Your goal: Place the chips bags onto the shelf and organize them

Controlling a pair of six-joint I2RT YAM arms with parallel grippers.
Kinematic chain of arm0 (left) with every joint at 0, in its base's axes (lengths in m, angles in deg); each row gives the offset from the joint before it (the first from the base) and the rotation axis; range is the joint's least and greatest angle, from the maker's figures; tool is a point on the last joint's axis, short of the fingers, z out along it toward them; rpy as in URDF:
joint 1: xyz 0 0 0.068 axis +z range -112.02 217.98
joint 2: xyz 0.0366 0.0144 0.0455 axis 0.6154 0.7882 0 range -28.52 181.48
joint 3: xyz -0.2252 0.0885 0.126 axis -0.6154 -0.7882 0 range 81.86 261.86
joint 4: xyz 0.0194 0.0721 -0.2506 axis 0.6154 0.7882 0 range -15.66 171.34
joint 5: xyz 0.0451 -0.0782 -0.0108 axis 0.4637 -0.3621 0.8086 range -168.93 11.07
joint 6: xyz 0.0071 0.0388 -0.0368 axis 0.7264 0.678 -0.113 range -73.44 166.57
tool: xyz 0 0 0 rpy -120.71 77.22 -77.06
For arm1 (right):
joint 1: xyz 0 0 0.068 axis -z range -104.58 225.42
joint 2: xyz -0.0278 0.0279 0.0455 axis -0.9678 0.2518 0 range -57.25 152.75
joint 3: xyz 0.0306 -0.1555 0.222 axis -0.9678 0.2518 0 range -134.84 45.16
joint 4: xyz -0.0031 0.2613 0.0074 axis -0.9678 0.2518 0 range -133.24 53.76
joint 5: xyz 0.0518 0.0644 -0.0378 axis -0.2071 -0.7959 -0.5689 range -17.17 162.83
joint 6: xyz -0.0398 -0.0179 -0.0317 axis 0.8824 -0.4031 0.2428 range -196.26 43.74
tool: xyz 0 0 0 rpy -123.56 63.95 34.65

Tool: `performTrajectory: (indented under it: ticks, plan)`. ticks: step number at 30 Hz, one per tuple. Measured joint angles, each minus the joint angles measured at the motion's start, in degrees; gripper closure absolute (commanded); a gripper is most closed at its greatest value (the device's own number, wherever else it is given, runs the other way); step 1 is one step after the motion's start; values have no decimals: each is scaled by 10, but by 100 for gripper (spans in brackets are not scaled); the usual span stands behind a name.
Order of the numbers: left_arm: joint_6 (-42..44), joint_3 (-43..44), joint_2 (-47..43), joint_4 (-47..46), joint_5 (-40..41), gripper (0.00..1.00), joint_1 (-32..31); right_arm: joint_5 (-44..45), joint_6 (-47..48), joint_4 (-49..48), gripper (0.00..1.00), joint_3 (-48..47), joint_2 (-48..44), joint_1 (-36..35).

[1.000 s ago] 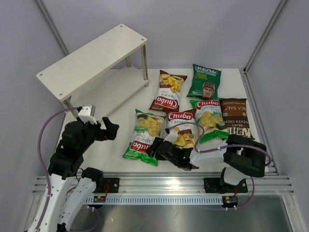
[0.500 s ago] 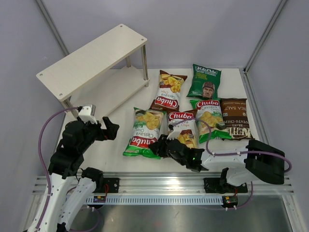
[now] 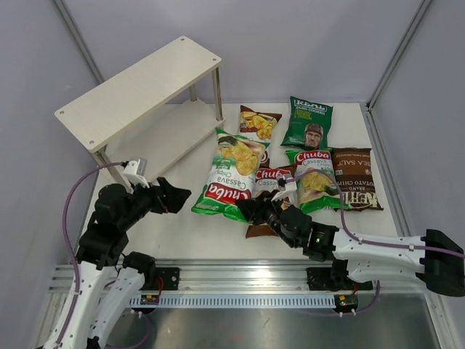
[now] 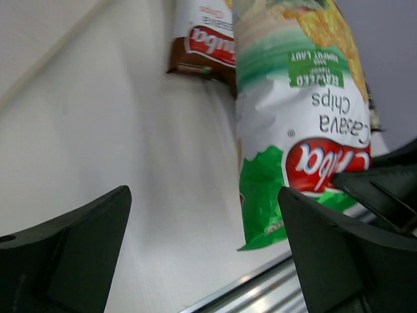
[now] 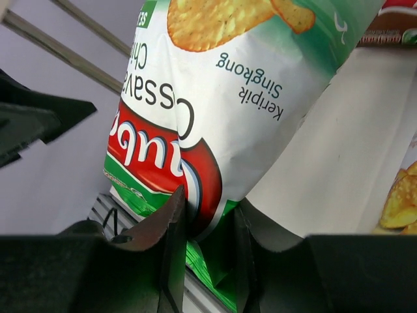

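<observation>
The right end effector is pinched shut on the bottom seam of a green-white Chuba bag. It holds the bag tilted above the bench, just right of the shelf. The raised bag hides much of one brown Chuba bag, of which mainly the upper half shows. The other brown bag is partly covered by the bag and the right arm. The left end effector hangs wide apart near the front left, gripping nothing; its wrist view is blurred. The shelf's upper board hides much of the lower one. The second green-white bag, dark green bag and Kettle bag lie flat at right.
</observation>
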State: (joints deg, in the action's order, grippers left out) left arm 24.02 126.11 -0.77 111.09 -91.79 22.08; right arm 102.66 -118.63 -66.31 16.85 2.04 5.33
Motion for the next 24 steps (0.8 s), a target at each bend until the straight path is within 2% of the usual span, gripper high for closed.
performTrajectory:
  ticks: [7, 12, 18, 24]
  plan:
    - [-174, -157, -44, -239, -198, 1, -2, 11, 56, 16, 100, -3, -80, 0]
    - [-232, -175, -14, -341, -264, 1, -22, -1, 106, 56, 100, -20, -113, 0]
    - [-256, -177, 37, -455, -286, 1, -108, -22, 132, 90, 100, -40, -139, 0]
    - [-241, -176, 67, -457, -214, 1, -176, -44, 142, 112, 100, -49, -144, 0]
